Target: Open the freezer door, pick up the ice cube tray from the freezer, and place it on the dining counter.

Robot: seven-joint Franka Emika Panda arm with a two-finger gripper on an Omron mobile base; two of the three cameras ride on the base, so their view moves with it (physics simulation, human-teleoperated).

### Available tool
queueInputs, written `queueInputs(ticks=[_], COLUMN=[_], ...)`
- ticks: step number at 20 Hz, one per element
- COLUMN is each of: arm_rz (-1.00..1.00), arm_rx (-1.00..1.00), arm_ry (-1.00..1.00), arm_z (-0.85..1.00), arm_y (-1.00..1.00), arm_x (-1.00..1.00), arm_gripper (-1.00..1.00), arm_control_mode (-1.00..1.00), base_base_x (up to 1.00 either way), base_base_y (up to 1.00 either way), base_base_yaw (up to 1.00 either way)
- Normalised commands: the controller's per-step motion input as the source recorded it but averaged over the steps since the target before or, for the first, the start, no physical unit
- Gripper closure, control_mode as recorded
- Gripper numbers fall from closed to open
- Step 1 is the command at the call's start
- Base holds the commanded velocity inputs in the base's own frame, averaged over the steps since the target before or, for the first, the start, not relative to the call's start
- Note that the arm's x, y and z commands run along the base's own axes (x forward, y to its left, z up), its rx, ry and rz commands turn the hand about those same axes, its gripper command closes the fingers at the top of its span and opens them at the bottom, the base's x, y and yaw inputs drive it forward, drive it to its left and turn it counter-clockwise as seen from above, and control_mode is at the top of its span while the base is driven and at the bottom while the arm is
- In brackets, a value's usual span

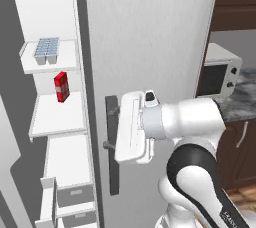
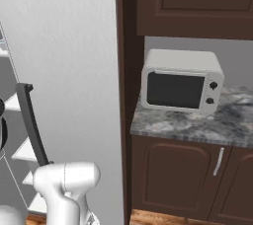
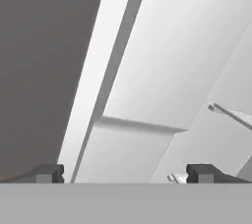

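The gripper (image 1: 111, 128) is seen near the dark vertical handle (image 1: 113, 144) of the plain grey fridge door (image 1: 150, 37), but the white hand in front of it covers most of the fingers in the left base view, so whether a fingertip actually touches the bar cannot be told. In the hand view the two dark fingertips (image 3: 47, 174) stand far apart at the bottom corners, spread wide with nothing between them; ahead of them lie white walls and a shelf edge of the freezer (image 1: 55, 117), with a dark grey slab on the left side that is hard to identify. The freezer door itself is cut off at the left border of the left base view and cannot be made out clearly. The ice cube tray (image 1: 46, 50) rests on an upper white shelf, up and to the left of the gripper and well apart from it; a red carton (image 1: 61, 86) stands on the shelf below. To the right of the gripper, beyond the door, a white microwave (image 2: 181, 81) sits on a stone counter (image 2: 192, 126).
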Motion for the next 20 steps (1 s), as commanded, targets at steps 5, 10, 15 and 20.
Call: queueInputs(ticks=[5, 10, 15, 20], arm_rz=[-0.49, -0.53, -0.55, -0.54], arm_rx=[0.00, 0.00, 0.00, 0.00], arm_ry=[0.06, 0.11, 0.12, 0.18], arm_z=[0.20, 0.23, 0.19, 0.29], arm_y=[-1.00, -1.00, -1.00, -1.00], arm_x=[-0.14, 0.00, 0.00, 0.00], arm_gripper=[-1.00, -1.00, -1.00, -1.00], arm_control_mode=[-1.00, -1.00, -1.00, -1.00], base_base_x=[0.00, 0.00, 0.00, 0.00], base_base_y=[0.00, 0.00, 0.00, 0.00], base_base_yaw=[0.00, 0.00, 0.00, 0.00])
